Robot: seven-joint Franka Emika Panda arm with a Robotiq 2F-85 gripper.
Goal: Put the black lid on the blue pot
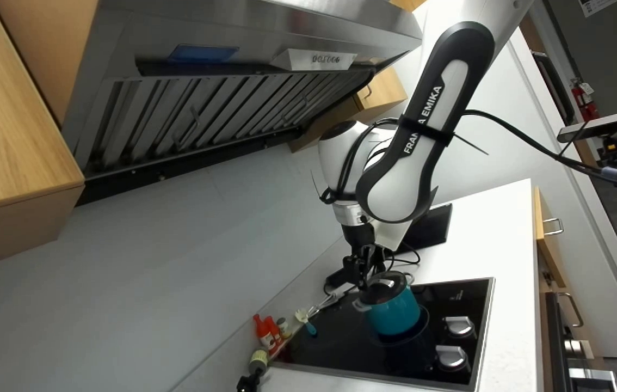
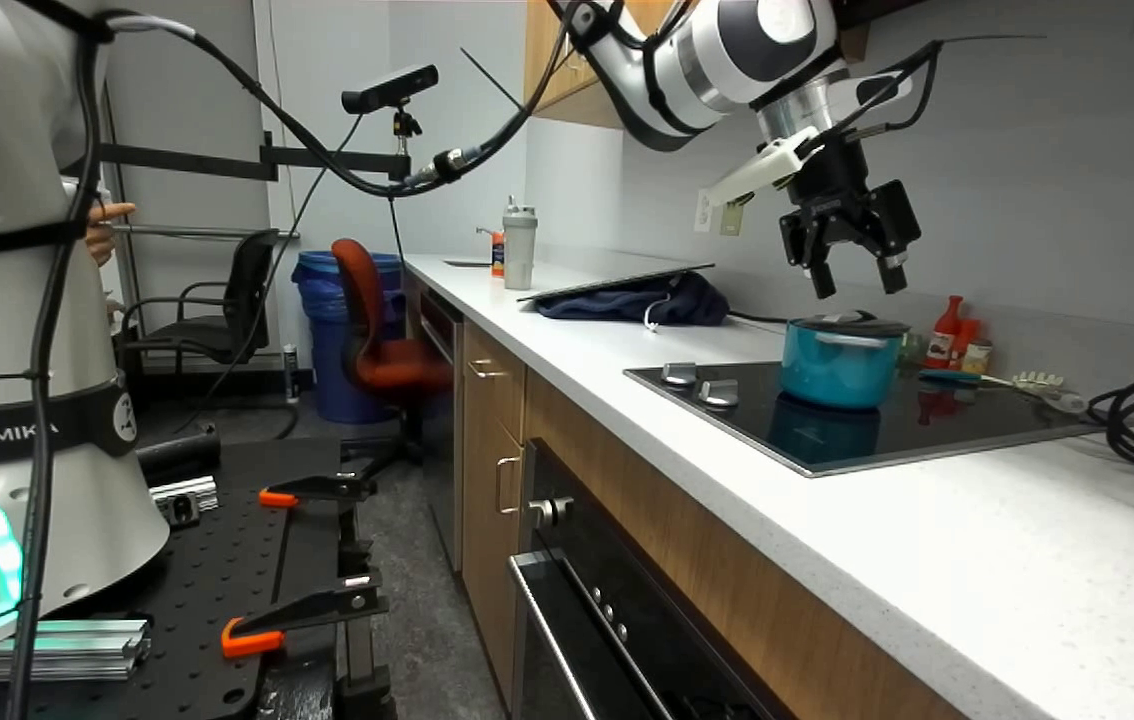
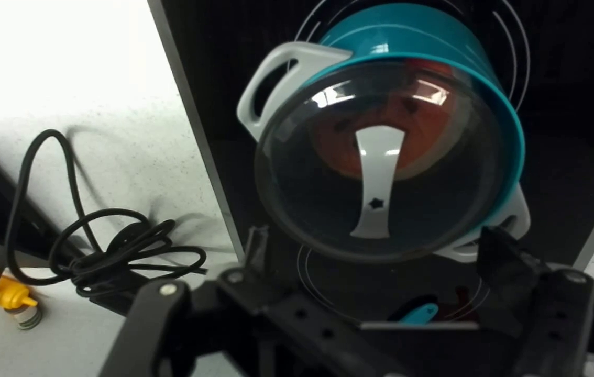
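Resting below the pincer (image 2: 859, 286); lid (image 2: 849, 325) on blue pot (image 2: 839, 370)

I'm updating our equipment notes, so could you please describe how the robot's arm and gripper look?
The arm is white and rounded with black trim, partly covered white "FRANKA EMIKA" lettering on black, and black cables strapped along it. Beyond a silver collar, the gripper is black and angular, with two jointed fingers.

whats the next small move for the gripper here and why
Probably ease the gripper up and away: its jaws stand open with nothing between them, and the black lid already lies on top of the blue pot. Whether it is fully seated is hard to tell.
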